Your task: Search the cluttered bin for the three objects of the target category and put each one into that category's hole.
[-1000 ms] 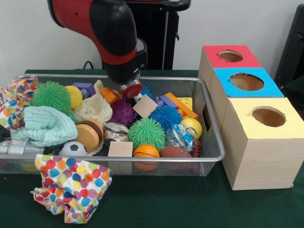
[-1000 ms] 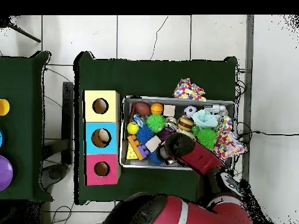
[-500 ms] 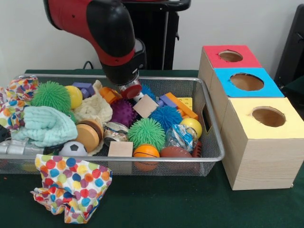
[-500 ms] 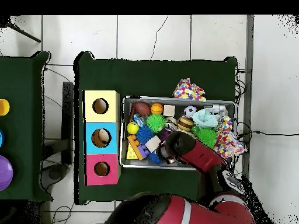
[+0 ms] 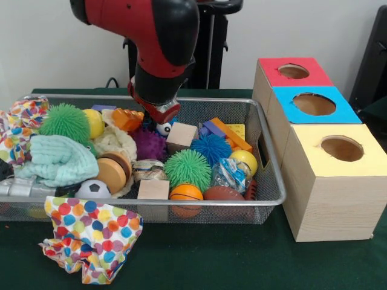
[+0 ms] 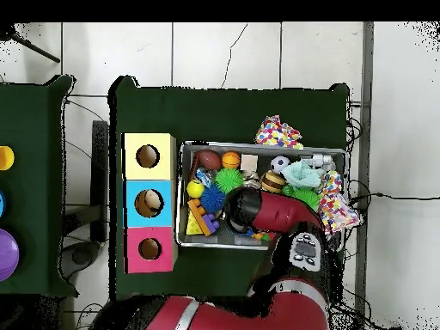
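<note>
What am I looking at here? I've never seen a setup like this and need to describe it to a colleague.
It is a red and black robot arm at a table. One picture faces it across the table; the other looks straight down. The arm reaches into a wire bin full of toys: spiky balls, wooden blocks, a small basketball, cloths. Beside the bin stand three boxes with round holes: red, blue, yellow. The gripper is low among the toys; whether it holds anything cannot be seen.

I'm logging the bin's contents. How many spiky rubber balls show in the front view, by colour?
Green spiky balls: 2
Blue spiky ball: 1
Purple spiky ball: 1
Total: 4
</note>
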You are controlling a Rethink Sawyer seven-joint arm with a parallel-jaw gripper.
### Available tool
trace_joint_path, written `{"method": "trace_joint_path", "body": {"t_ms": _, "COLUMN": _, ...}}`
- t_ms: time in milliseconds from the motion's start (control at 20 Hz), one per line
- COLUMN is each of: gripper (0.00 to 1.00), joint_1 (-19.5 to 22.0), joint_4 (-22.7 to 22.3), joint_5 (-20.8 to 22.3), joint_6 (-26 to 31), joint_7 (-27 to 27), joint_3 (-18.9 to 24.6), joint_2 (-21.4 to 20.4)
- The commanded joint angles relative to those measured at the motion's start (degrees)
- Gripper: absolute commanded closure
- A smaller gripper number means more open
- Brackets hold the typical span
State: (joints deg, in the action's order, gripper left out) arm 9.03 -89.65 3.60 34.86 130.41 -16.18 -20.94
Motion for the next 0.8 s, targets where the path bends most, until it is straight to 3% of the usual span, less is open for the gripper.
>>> {"method": "trace_joint_path", "body": {"t_ms": 50, "gripper": 1.0, "joint_1": -2.04, "joint_4": 12.15, "joint_5": 6.86, "joint_6": -2.87, "joint_7": 1.62, "joint_3": -5.73, "joint_2": -1.15}}
{"method": "trace_joint_path", "body": {"t_ms": 400, "gripper": 1.0, "joint_1": -0.14, "joint_4": 13.86, "joint_5": 8.11, "joint_6": 0.92, "joint_7": -1.87, "joint_3": -3.15, "joint_2": -3.34}}
{"method": "trace_joint_path", "body": {"t_ms": 800, "gripper": 1.0, "joint_1": 1.39, "joint_4": 15.18, "joint_5": 9.94, "joint_6": -1.21, "joint_7": -2.01, "joint_3": -2.27, "joint_2": -2.49}}
